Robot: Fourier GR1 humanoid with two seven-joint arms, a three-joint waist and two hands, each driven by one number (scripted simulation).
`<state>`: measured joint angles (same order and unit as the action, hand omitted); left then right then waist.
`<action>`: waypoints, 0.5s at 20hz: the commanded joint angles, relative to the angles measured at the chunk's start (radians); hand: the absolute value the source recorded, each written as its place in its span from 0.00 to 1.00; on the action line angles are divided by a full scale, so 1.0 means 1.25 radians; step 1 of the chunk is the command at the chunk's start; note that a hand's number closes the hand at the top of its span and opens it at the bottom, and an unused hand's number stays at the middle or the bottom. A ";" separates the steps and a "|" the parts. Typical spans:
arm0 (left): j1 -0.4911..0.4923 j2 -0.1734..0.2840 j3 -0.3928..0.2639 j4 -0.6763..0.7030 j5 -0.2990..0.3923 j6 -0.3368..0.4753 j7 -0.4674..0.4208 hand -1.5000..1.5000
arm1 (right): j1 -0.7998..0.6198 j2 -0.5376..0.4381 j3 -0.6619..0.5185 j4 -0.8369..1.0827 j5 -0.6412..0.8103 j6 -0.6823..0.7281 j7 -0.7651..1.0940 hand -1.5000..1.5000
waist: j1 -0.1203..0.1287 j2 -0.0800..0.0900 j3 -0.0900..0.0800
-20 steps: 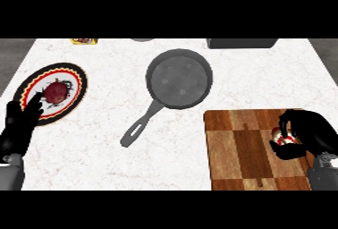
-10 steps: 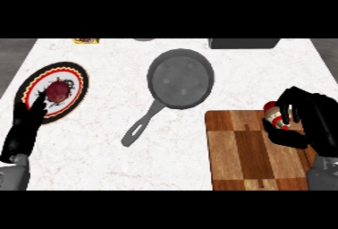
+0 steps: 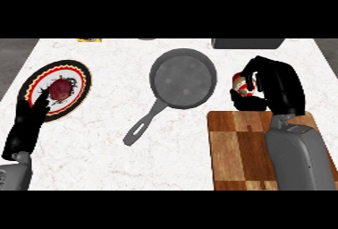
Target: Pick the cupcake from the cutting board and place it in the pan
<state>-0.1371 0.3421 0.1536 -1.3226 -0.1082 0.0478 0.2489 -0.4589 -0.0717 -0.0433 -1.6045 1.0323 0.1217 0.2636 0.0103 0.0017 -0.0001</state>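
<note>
Far left: left hand (image 3: 27, 127) lies on the counter (image 3: 119, 165) with fingers straight, tips reaching onto the rim of the patterned plate (image 3: 38, 76); holds nothing, resting, and it has crept up toward the plate a bit over the last second. Plate carries a dark red round item (image 3: 61, 88), can't tell what it is. Centre: grey pan (image 3: 183, 77), nothing in it, handle pointing down-left; same spot as before. Right of the pan: right hand (image 3: 274, 85) curled round the cupcake (image 3: 242, 85), thumb under, fingers over the top; only a bit of red-and-white wrapper shows. Change: a second ago the hand was low over the cutting board (image 3: 241, 150) with the cupcake on it, half a second ago near the board's top edge, now hand and cupcake are past the board's upper edge, over bare counter, just beside the pan's right rim. Board now shows only the forearm lying over it. Judgement: pick is done, carry is well along; what's left is a short move left over the pan bowl, lower, release. Risk: fingers may clip the rim, or the cupcake may tip on release since the hand hides how it sits. Dark items along the counter's back edge, too cropped to identify.
</note>
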 commanded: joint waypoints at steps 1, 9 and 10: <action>0.005 0.003 0.004 -0.005 -0.011 0.005 -0.009 0.50 | -0.157 0.043 -0.042 0.191 -0.020 -0.055 0.020 1.00 | 0.012 0.003 0.000; -0.022 -0.022 -0.012 0.007 -0.016 0.000 -0.011 0.50 | -0.354 0.057 -0.092 0.588 -0.066 -0.265 -0.022 1.00 | 0.021 0.008 0.000; 0.008 -0.012 -0.017 -0.042 -0.019 -0.006 0.015 0.50 | -0.351 0.057 -0.070 0.640 -0.063 -0.289 -0.025 1.00 | 0.032 0.009 0.001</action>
<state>-0.1470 0.3397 0.1528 -1.3311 -0.1153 0.0332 0.2513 -0.8154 -0.0071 -0.1311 -1.0251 0.9730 -0.1242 0.2575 0.0343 0.0093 0.0002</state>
